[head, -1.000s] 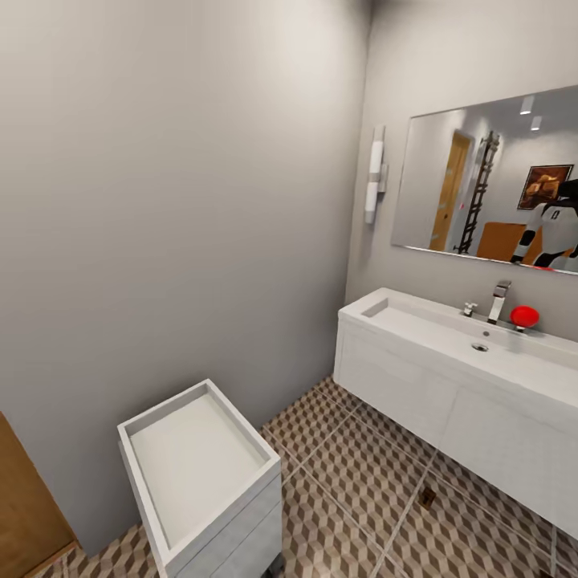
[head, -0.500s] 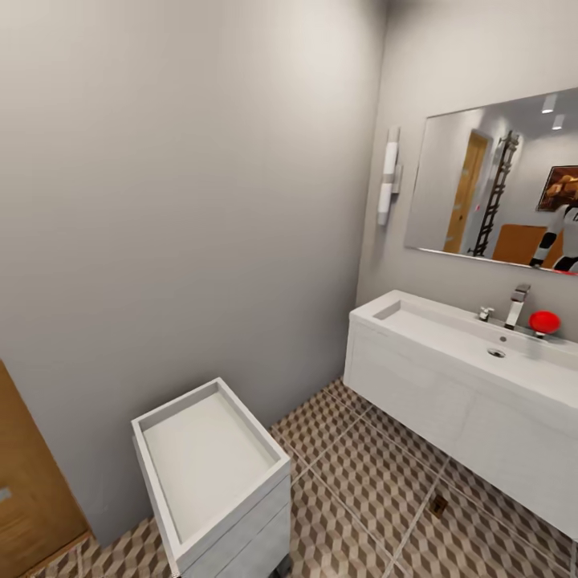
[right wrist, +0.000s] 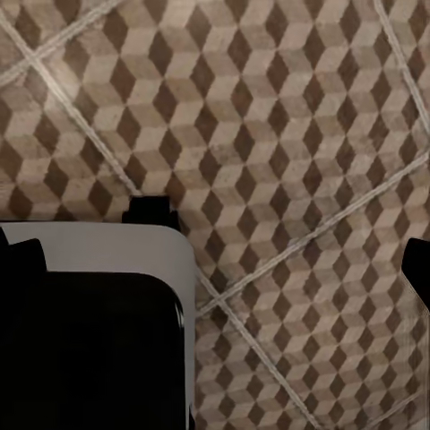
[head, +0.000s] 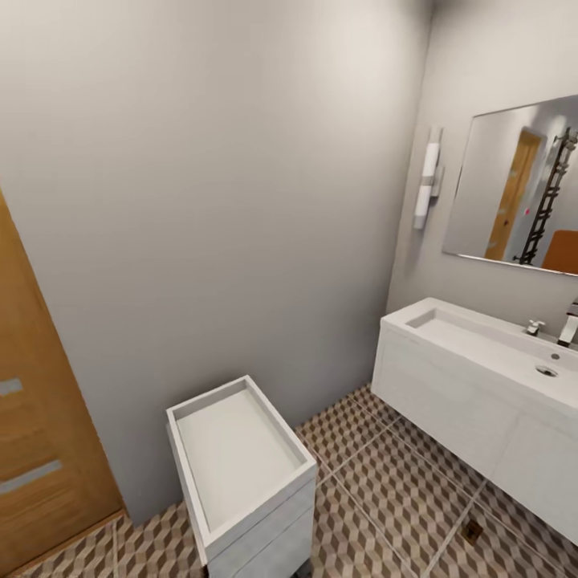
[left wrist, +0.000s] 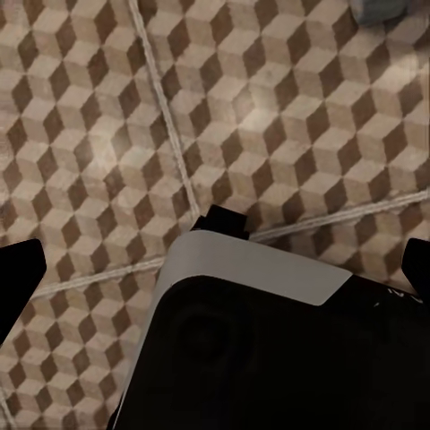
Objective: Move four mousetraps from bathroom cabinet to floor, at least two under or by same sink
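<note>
Currently, your head view faces a grey wall corner, with one small dark brown mousetrap (head: 473, 531) lying flat on the brown-and-beige cube-patterned tile floor (head: 385, 474), just in front of the long white wall-mounted sink unit (head: 474, 385). A small white drawer unit with a tray-like top (head: 241, 474) stands by the wall, near the tall orange wooden door (head: 40, 433). Both wrist views look down on this tiling with the black fingertips spread wide apart, jaws released, gripping nothing: left gripper (left wrist: 219, 269), right gripper (right wrist: 219, 260).

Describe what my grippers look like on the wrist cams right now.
The left gripper has black fingertips at the picture's edges, set wide apart. The right gripper looks the same. Beside each is a black robot body part with a pale grey-white rounded rim and a small black tab.
</note>
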{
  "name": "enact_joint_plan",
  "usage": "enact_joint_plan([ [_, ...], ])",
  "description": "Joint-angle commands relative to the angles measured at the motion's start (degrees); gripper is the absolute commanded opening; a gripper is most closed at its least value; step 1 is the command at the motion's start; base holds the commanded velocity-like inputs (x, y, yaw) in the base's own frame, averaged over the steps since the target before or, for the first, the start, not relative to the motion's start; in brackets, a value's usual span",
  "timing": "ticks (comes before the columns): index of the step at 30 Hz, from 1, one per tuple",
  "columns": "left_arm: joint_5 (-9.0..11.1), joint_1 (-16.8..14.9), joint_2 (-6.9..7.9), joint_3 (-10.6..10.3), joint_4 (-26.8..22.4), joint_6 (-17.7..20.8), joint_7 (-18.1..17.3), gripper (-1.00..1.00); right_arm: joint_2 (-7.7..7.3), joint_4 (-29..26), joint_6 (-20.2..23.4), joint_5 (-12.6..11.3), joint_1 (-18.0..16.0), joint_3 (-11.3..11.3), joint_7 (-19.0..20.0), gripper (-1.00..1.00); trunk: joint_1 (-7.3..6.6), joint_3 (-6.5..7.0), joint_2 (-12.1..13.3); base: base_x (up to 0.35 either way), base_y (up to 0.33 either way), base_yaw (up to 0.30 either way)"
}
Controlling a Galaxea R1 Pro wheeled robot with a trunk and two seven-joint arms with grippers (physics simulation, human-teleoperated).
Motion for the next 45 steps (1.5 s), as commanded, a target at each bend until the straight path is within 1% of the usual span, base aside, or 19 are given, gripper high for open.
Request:
enact_joint_plan([
  [1,0.44,-0.03,-0.01,-0.48,-0.02,-0.11,0.24,1.0,0.01,0.02,0.16,-0.46,-0.04,0.49,-0.1,1.0,0.0,-0.03,-0.04,0.0,0.0,0.26],
  [10,0.44,-0.03,-0.01,-0.48,-0.04,-0.1,0.24,1.0,0.2,0.05,0.16,-0.42,-0.04,0.5,-0.1,1.0,0.0,0.31,-0.04,0.0,0.0,0.261],
  [20,0.43,-0.03,-0.01,-0.48,-0.09,-0.07,0.24,1.0,0.78,0.02,0.1,-0.41,-0.04,0.5,-0.1,1.0,0.0,0.68,-0.04,0.0,0.0,0.261],
  [45,0.38,-0.03,-0.09,-0.54,-0.17,-0.07,0.24,1.0,0.98,-0.01,0.07,-0.53,-0.04,0.42,-0.16,1.0,0.0,1.59,-0.04,0.0,0.0,0.264],
])
